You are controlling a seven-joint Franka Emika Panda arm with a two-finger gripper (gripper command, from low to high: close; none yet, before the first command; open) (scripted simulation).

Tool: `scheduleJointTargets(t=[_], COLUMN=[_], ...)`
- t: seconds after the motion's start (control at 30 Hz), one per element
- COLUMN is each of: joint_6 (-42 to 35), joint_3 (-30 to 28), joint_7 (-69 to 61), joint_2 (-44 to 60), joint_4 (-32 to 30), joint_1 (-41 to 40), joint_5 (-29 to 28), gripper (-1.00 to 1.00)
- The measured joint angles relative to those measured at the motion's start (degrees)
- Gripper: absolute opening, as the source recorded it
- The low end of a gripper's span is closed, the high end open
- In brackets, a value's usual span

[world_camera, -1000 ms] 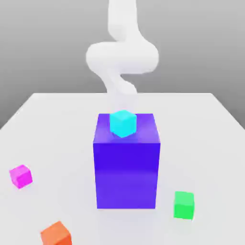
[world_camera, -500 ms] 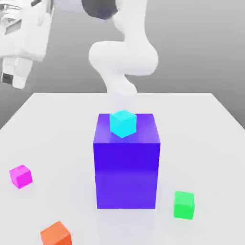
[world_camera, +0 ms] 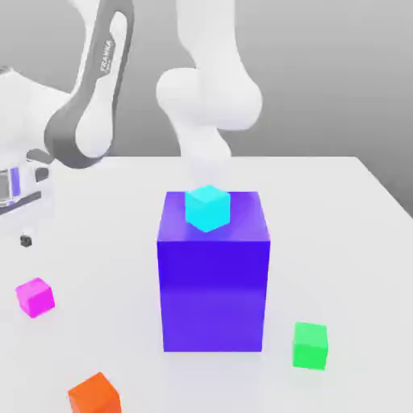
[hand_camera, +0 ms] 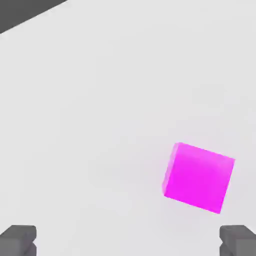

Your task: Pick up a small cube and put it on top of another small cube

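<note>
The small magenta-pink cube [world_camera: 35,296] sits on the white table [world_camera: 323,202] at the exterior view's left. My gripper [world_camera: 20,239] hangs above and a little behind it, at the left edge of that view, with one dark fingertip [world_camera: 26,240] showing. In the hand view the magenta cube [hand_camera: 199,177] lies on the table below, off to one side of the line between my fingers. My gripper [hand_camera: 128,242] is open, its two dark fingertips [hand_camera: 19,239] far apart and holding nothing. A small cyan cube [world_camera: 207,207] rests on top of the big blue-violet block [world_camera: 214,282].
The tall blue-violet block stands mid-table. A green cube [world_camera: 310,345] lies at the front right of the exterior view and an orange cube [world_camera: 94,395] at the front left. The arm's white links [world_camera: 206,89] rise behind the block.
The arm has swung to the exterior view's left and the hand has come down from the top left corner toward the magenta cube. No cube has moved.
</note>
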Motion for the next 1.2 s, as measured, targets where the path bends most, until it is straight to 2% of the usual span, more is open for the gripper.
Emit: scheduleJointTargets(t=[0.1,0.23,0.27,0.5,0.7,0.8,0.87,1.0,1.2], joint_6=[3.63,10.15,11.25,11.36,2.83,4.22,4.34,3.54,2.38], joint_3=[0.43,2.14,2.35,2.40,1.05,3.24,5.14,8.00,12.25], joint_7=[0.99,0.07,-0.07,-0.03,1.77,0.71,2.33,6.51,11.53], joint_2=[5.23,13.46,14.84,14.82,3.90,1.47,-0.30,-4.06,-9.80], joint_4=[-0.43,0.99,1.24,1.23,-0.96,-1.96,-1.74,-0.66,0.95], joint_1=[-1.48,-3.00,-3.18,-3.23,-1.95,2.76,5.77,12.03,20.22], joint_5=[4.09,5.97,6.13,6.13,3.09,-3.51,-5.64,-5.55,-2.09], gripper=[0.00,0.00,-1.00,-1.00,-1.00,-1.00,-1.00,-1.00,-1.00])
